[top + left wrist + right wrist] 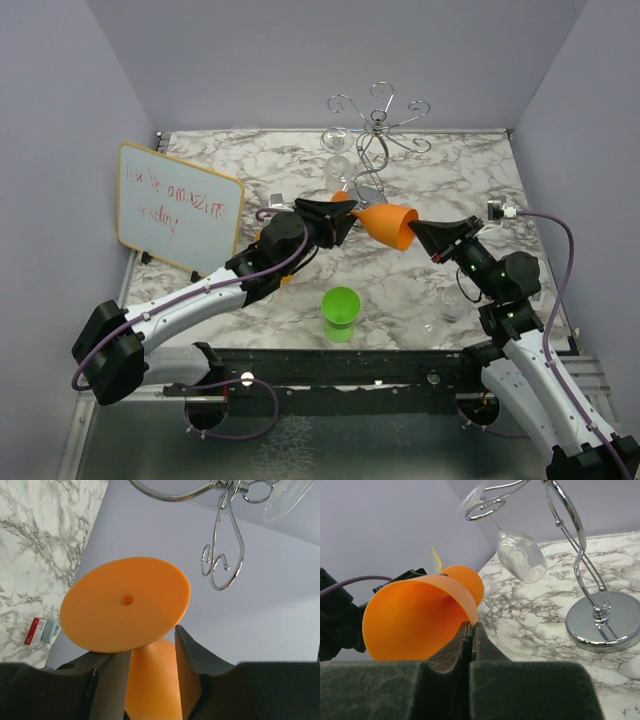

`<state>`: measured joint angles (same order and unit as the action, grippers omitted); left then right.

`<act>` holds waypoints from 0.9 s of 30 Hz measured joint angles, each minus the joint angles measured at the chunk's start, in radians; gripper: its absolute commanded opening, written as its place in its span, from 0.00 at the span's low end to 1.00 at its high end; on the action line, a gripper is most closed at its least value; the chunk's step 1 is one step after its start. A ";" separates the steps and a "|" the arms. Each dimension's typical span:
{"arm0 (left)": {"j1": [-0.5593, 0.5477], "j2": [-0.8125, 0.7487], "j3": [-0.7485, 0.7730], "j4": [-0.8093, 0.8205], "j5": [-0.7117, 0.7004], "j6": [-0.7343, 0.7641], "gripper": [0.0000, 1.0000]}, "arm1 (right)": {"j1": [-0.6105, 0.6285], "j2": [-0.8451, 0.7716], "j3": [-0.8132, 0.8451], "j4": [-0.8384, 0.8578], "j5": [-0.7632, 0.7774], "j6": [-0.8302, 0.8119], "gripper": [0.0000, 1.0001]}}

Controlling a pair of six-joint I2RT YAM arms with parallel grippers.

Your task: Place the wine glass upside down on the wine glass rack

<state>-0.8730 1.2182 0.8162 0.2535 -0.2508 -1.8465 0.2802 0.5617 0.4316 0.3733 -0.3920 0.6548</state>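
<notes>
Wine glass [385,224], orange plastic, hangs sideways mid-table, nearer than the wine glass rack [378,140]. Right gripper [472,630] pinches the bowl rim. Left gripper [150,647] jaws flank the stem, grip unclear. Probably light, stiff, slick: hold it by the stem.

Marble table [460,170], wine glass rack [600,625], green cup [341,312], whiteboard [178,208]

A plain orange wine glass [385,224] was seen at the black right gripper [413,230], a shiny chrome wine glass rack [378,130] beyond it, a bright green cup [341,312] nearer its base and to its left, and a white table [470,170] veined in grey marbling beneath it.
</notes>
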 measured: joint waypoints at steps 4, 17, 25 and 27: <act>0.000 0.003 -0.002 0.006 -0.001 -0.023 0.24 | 0.000 0.015 -0.009 0.004 -0.024 -0.001 0.01; 0.002 0.051 -0.017 0.037 0.000 -0.057 0.00 | -0.001 0.034 -0.017 0.029 -0.101 -0.025 0.09; 0.026 0.054 -0.039 0.088 0.000 0.033 0.00 | 0.001 0.026 0.018 -0.094 -0.130 -0.013 0.65; 0.035 0.051 -0.060 0.105 0.003 0.069 0.00 | 0.001 0.008 0.041 -0.154 -0.131 -0.019 0.68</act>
<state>-0.8383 1.2690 0.7559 0.3580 -0.2478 -1.7779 0.2813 0.5694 0.4728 0.2188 -0.5232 0.6361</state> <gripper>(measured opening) 0.049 0.627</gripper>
